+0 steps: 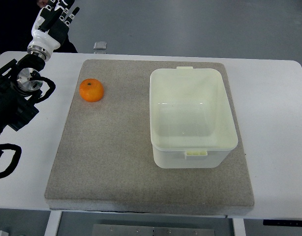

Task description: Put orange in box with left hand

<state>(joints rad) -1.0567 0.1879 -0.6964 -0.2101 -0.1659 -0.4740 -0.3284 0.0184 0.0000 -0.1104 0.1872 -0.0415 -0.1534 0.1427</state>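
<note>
An orange (91, 90) lies on the grey mat (111, 162) near its far left corner. A white plastic box (192, 116) stands open and empty on the right half of the mat. My left hand (55, 18) is raised at the top left, beyond the table's far edge, well left of and behind the orange. Its fingers are relaxed and hold nothing. The left arm (18, 93) runs along the left edge. The right arm does not show.
The mat lies on a white table (274, 113). A small grey object (100, 46) sits at the table's far edge behind the mat. Black cables (8, 162) loop at the left edge.
</note>
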